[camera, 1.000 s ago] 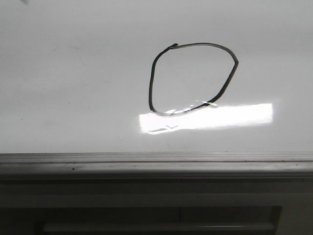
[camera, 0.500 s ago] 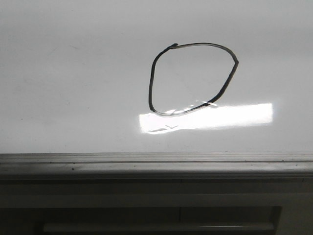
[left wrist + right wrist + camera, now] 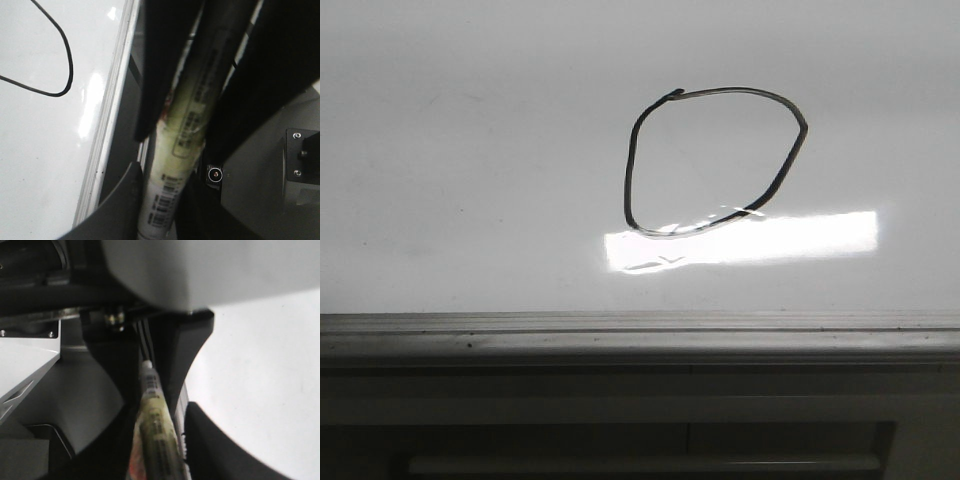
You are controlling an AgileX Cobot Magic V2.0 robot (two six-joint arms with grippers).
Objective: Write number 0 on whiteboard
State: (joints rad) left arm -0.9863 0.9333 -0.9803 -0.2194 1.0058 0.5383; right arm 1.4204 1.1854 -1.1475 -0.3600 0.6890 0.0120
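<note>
Whiteboard [image 3: 470, 150]: glossy white surface filling the upper two thirds of the front view, its grey metal frame edge running across the lower third; in the left wrist view it takes the left side of the frame
Number 0 [image 3: 632, 160]: thin black irregular loop, right of centre in the upper half of the front view; the top stroke is fainter and grey, the left and right sides darker; its lower edge meets the light glare; part of its curve shows at the upper left of the left wrist view
Light glare [image 3: 800, 235]: bright rectangle low on the board, stretching rightward from under the loop
Left gripper [image 3: 185, 125]: dark fingers [image 3: 155, 75] closed around a marker, off the board past its frame edge
Marker: pale barrel with printed text and a barcode, pinched between the fingers
Right gripper [image 3: 155, 405]: black fingers [image 3: 180, 350] clamped on the same marker, the board to the right of them
Same marker [image 3: 155, 430] in the right wrist view: yellowish printed barrel with a white end
</note>
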